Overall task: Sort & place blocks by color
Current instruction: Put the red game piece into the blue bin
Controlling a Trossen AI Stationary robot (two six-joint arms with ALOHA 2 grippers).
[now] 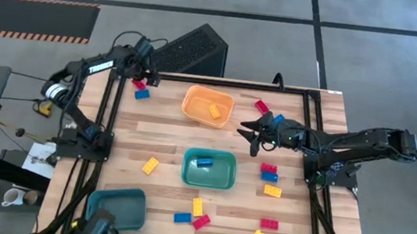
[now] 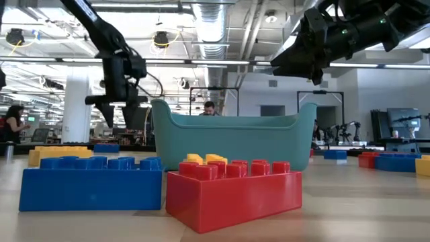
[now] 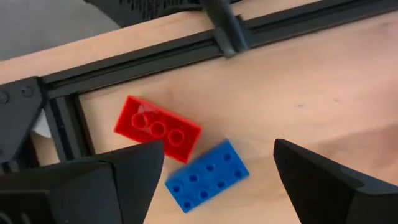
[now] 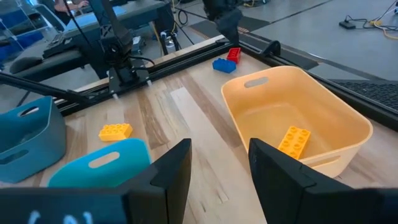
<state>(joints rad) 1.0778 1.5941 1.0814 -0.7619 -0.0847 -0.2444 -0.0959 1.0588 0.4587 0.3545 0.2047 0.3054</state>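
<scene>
Red, yellow and blue studded blocks lie scattered flat on the wooden table. My left gripper [image 3: 219, 150] is open above a red block [image 3: 157, 129] and a blue block [image 3: 207, 175] near the table's far left corner, with the pair [image 1: 141, 90] below it. My right gripper [image 1: 255, 136] is open and empty, hovering right of the orange bin [image 1: 195, 100], which holds one yellow block [image 4: 293, 141]. A blue block [image 1: 203, 162] lies in the teal bin [image 1: 221, 183]. In the right wrist view the right gripper [image 4: 219, 155] points across the table toward the left arm.
A blue bin [image 1: 116, 205] stands at the near left corner. Loose blocks lie right of the teal bin [image 1: 269, 173], by the near edge [image 1: 197, 206] and left of centre [image 1: 150, 165]. A black frame rail [image 3: 155, 59] runs along the far edge. A red [image 2: 232, 191] and a blue block [image 2: 91, 181] sit close to the low camera.
</scene>
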